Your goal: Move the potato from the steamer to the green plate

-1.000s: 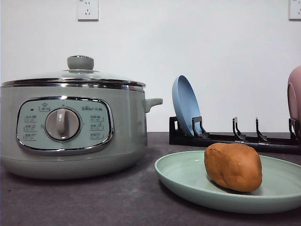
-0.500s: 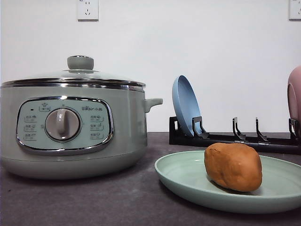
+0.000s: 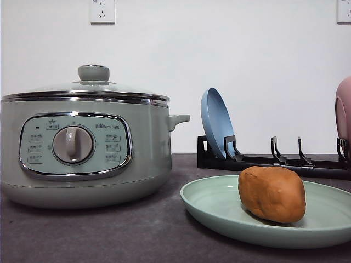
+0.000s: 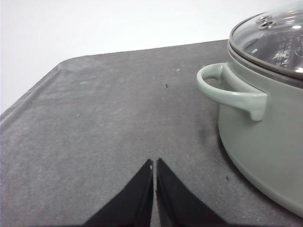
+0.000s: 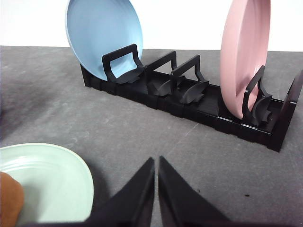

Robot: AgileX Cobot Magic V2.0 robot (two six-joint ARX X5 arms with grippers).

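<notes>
Left gripper (image 4: 154,163): jaws closed, empty, over bare table (image 4: 104,118) beside steamer (image 4: 265,123). Right gripper (image 5: 156,161): jaws closed, empty, between green plate (image 5: 52,175) and rack (image 5: 189,101). Potato (image 3: 272,194) lies on green plate, steamer lid (image 3: 88,86) on.

Low front camera faces the wall; it shares the green plate (image 3: 219,211) with the right wrist view.

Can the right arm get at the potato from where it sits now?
Probably yes. The right gripper, jaws together, hovers over bare table beside the green plate, and the potato lies on it uncovered. Nothing stands between them; the jaws would need to open first.
</notes>
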